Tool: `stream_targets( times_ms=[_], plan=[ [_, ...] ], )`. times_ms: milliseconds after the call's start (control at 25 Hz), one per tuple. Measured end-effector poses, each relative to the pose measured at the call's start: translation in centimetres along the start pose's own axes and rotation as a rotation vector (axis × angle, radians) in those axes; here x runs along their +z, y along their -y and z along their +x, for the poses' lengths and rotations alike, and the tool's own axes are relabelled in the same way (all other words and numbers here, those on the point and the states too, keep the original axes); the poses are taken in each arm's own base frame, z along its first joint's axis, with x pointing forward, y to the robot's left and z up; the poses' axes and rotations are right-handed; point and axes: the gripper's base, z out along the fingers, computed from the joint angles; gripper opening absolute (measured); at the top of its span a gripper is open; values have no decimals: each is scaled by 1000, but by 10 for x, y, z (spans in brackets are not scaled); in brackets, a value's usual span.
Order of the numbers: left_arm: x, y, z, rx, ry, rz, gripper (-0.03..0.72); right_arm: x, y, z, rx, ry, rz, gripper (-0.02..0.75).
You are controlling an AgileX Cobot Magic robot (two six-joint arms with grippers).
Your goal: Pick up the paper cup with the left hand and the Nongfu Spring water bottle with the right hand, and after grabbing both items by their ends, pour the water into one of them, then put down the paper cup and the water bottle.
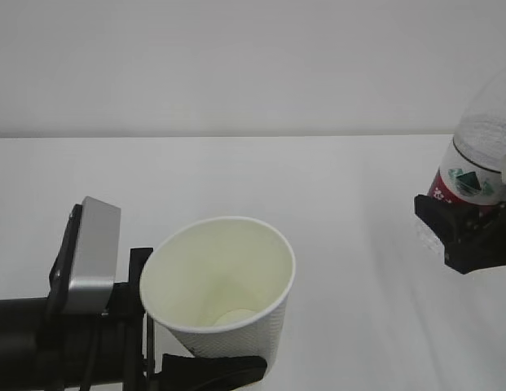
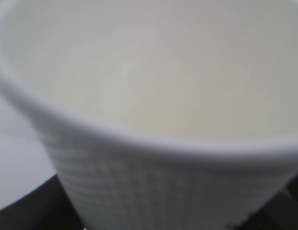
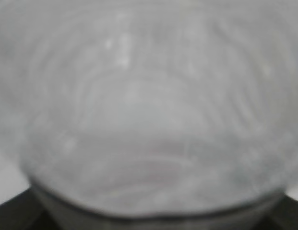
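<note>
Cup and bottle both held, well apart.
Left gripper (image 1: 208, 358) clamps the light, crushable paper cup (image 1: 224, 285) low down; right gripper (image 1: 464, 232) pinches the slick, heavier water bottle (image 1: 477, 163) at its label.

Nongfu Spring water bottle (image 1: 479, 155) top cut off at edge, paper cup (image 2: 153, 143) blurred close-up, contents perhaps unreadable

Bright, even, soft light on the exterior view – both wrist views blurred, far out of focus
</note>
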Motion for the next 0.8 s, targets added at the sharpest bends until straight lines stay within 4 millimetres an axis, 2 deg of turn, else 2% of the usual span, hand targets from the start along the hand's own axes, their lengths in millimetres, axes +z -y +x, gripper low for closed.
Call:
stream_targets(
  times_ms=[400, 800],
  plan=[
    [5, 11, -1, 7, 0, 51, 537, 2, -11, -4, -9, -12, -135, 547],
    [6, 12, -1, 7, 1, 55, 536, 5, -17, -11, -30, -16, -236, 547]
  ],
)
